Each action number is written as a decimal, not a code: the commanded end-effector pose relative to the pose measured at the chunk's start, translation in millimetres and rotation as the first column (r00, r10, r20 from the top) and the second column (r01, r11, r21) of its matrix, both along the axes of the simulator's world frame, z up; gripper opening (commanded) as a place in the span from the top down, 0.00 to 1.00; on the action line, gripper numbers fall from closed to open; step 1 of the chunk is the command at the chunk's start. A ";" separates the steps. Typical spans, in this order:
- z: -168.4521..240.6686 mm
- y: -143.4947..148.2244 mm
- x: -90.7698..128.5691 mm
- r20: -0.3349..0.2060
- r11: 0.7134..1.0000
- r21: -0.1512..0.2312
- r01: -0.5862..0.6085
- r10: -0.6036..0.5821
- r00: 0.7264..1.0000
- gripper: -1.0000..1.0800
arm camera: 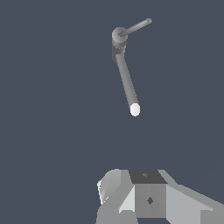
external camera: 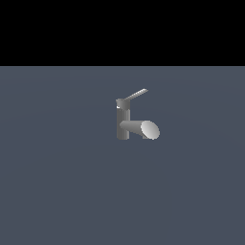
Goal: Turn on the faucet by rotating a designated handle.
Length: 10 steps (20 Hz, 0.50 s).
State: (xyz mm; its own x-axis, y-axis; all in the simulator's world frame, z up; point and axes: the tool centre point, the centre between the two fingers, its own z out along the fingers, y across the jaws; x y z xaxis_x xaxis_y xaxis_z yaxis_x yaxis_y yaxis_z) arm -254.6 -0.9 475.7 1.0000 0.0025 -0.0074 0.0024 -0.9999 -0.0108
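The faucet stands upright near the middle of the flat grey floor. Its thick spout points toward the exterior view's right and ends in a pale oval face. The thin handle slants up from the capped top, also to the right. In the wrist view the gripper shows only in part, well apart from the faucet, holding nothing; how wide the jaws are, I cannot tell.

Faucet alone on a flat grey-blue surface

The faucet stands upright near the middle, its thick spout reaching toward the exterior view's right and ending in a pale oval face. From the post's capped top the thin handle slants up and to the right, above the spout. Black background lies beyond the surface.
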 end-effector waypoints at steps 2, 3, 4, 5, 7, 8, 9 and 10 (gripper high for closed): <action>-0.1 0.1 0.1 0.000 1.000 0.000 0.001 -0.001 1.000 1.00; -0.5 0.3 0.6 0.000 1.000 0.000 0.002 -0.002 1.000 1.00; -1.2 0.8 1.3 0.000 1.000 0.000 0.005 -0.005 1.000 1.00; -2.1 1.3 2.4 0.000 1.000 0.000 0.010 -0.010 1.000 1.00; -4.8 3.0 5.4 0.000 1.000 0.000 0.022 -0.022 1.000 1.00; -6.6 4.1 7.4 0.000 1.000 0.000 0.030 -0.030 1.000 1.00; -8.6 5.3 9.7 0.000 0.999 0.000 0.039 -0.039 0.999 1.00; -10.9 6.6 12.3 0.000 0.999 0.000 0.049 -0.049 0.999 1.00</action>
State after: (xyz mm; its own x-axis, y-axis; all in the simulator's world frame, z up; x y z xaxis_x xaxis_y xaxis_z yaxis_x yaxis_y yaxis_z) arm -245.7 3.9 467.9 0.9994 -0.0334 -0.0070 -0.0335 -0.9994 -0.0109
